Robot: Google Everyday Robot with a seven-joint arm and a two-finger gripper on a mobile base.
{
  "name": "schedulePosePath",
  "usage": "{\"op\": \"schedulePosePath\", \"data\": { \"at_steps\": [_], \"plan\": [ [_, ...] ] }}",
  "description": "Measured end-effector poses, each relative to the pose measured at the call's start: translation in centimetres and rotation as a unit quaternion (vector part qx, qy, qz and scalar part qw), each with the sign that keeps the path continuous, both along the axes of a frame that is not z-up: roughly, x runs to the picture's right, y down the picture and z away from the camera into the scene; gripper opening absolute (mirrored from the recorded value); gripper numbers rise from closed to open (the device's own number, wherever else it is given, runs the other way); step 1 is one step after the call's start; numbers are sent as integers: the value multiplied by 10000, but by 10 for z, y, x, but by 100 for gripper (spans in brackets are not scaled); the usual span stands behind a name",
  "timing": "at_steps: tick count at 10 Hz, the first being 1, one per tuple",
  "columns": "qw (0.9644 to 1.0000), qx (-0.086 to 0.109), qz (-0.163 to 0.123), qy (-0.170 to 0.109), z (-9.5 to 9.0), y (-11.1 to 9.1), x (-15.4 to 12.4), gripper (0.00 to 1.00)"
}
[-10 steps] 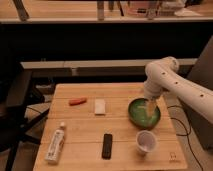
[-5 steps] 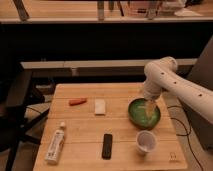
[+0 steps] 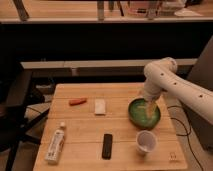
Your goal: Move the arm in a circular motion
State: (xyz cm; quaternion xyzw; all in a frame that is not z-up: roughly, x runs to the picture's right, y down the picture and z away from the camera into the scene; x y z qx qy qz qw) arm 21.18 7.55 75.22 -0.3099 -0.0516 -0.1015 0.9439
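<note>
White arm [image 3: 175, 86] comes in from the right, gripper [image 3: 150, 106] above the green bowl [image 3: 131, 114]

Arm bends over the right side of the wooden table [image 3: 80, 127], pale tip hanging over the bowl; gripper open or closed, cannot tell. Bowl contents unclear. White cup [image 3: 146, 142] just in front of the bowl, inside pale. Black remote [image 3: 107, 146] left of the cup, white tube [image 3: 55, 145] front left with unreadable print, white block [image 3: 100, 106] and orange stick [image 3: 77, 101] mid-table

Office-like lab, dark chair [image 3: 19, 97], wooden table [image 3: 85, 127], pincer [image 3: 150, 107] over green bowl [image 3: 137, 119]
</note>
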Motion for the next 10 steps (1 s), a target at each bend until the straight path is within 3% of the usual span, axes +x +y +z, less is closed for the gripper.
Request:
{"op": "schedulePosePath", "data": {
  "at_steps": [10],
  "plan": [
    [9991, -57, -300, -304, -11, 18, -18, 80]
  ]
}}
